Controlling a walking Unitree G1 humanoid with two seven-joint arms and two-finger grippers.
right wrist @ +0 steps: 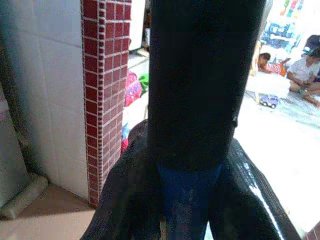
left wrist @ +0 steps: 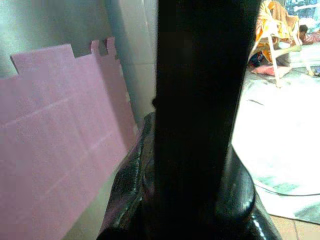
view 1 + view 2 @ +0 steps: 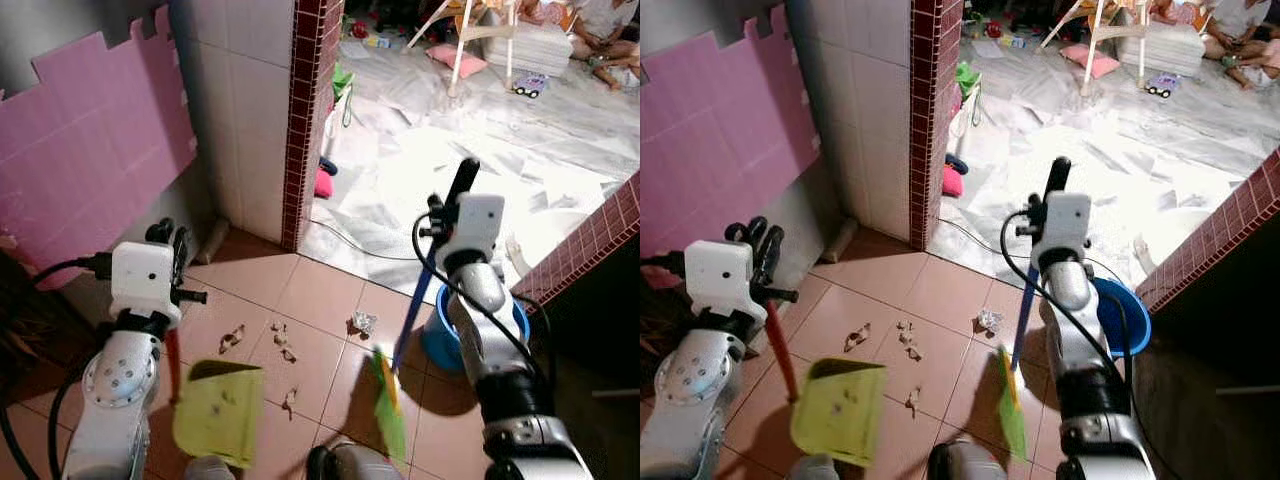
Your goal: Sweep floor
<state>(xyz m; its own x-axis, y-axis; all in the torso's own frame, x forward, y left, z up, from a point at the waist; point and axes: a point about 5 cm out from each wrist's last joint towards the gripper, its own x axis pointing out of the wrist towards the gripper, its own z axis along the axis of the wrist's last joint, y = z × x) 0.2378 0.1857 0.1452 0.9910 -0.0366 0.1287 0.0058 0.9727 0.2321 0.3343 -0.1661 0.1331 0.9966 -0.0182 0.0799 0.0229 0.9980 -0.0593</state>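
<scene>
The left gripper stands in the left part of the frame, its two black fingers pinching the red handle of one yellow-green dustpan. The dustpan hangs low at the bottom of the frame, just over the terracotta tiled floor.

The right gripper is in the middle right of the frame. Its two fingers are closed around the blue handle of one broom, which slants down to the green broom head near the bottom centre. In the right wrist view the blue handle passes between the black fingers.

On the tiles between dustpan and broom lie about five small brownish scraps of litter, and one crumpled silvery wrapper a little above the broom head. One blue basin sits behind the right arm, beside a low brick wall.

One red brick pillar edge stands at upper centre, and one pink foam panel leans at upper left. People sit on the floor at the far upper right.
</scene>
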